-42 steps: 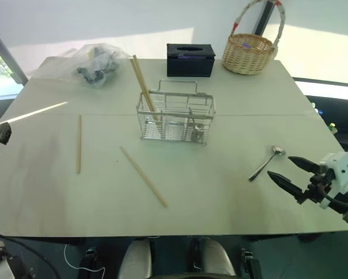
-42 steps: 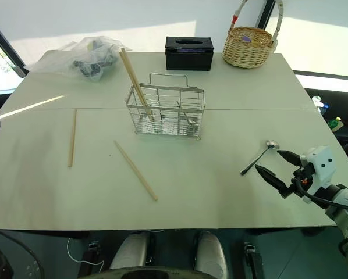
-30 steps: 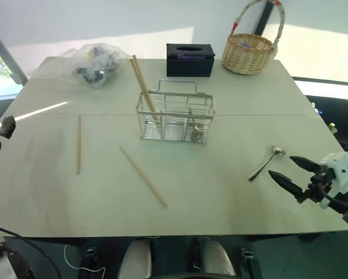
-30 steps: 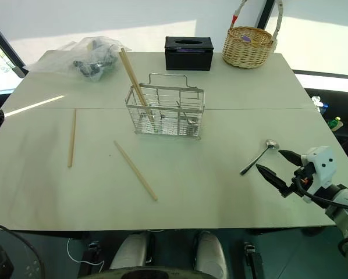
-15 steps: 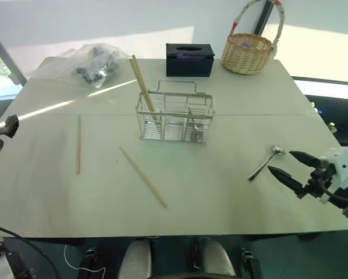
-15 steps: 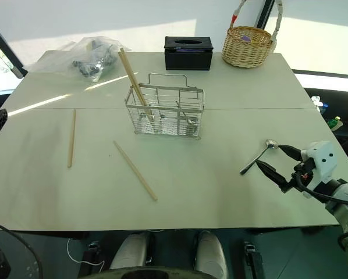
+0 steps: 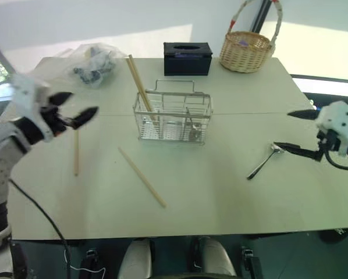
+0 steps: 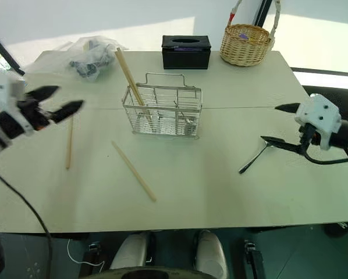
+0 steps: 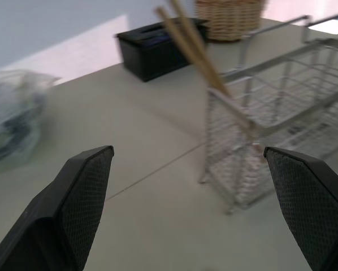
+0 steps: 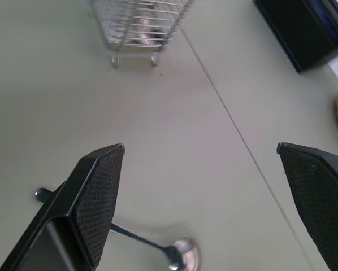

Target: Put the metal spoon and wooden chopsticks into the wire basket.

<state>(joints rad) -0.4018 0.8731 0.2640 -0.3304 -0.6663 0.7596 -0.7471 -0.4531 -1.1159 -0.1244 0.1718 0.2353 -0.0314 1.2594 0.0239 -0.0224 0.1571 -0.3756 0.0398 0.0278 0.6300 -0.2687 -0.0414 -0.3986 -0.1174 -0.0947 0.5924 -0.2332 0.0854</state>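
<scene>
A pale worktop (image 7: 220, 197) carries the wire basket (image 7: 173, 119) near its middle, with two wooden chopsticks (image 7: 138, 83) already standing at a lean in its left end compartment. Two more chopsticks lie flat on the worktop: one (image 7: 76, 152) to the left of the basket, pointing away from the robot, and one (image 7: 141, 176) lying diagonally in front of the basket. The metal spoon (image 7: 263, 162) lies well to the right of the basket, its bowl at the far end.

The left claw (image 7: 73, 109) hangs in the air above the left chopstick, its two black fingers spread wide apart and holding nothing. The right claw (image 7: 293, 131) hovers in the air near the spoon's bowl, fingers also wide apart and empty (one finger seems to be right at the bowl, though both are well above the worktop).

The step in hand looks like the approach to pick up the loose pieces; nothing is gripped yet. Next, each claw would need to drop to the worktop and straddle its thin, flat-lying target before closing, which calls for careful aim since both spoon handle and chopstick sit flush on the surface.
</scene>
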